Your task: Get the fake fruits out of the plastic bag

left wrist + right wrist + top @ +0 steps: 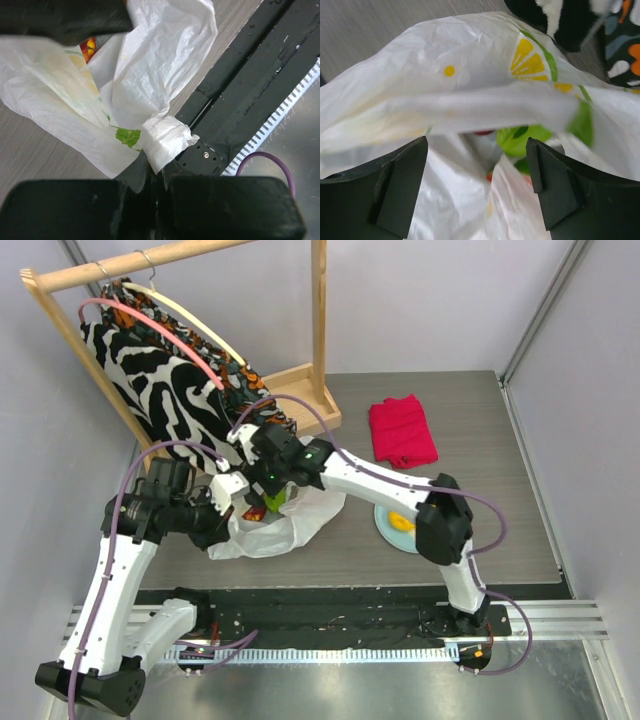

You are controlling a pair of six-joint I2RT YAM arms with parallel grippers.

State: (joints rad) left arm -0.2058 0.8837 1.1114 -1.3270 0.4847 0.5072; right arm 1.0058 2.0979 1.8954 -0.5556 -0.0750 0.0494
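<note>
The plastic bag lies crumpled on the worktop, a fold pinched in the closed left tool. The right tool, wide open and empty, faces its mouth; best dip under the handle toward the green fake fruit.

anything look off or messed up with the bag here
Nothing spilled or broken. The plastic bag lies crumpled, one twisted piece pinched in the shut left gripper. A white band of it stretches across the opening, partly covering the green fruit in front of the open right gripper.
</note>
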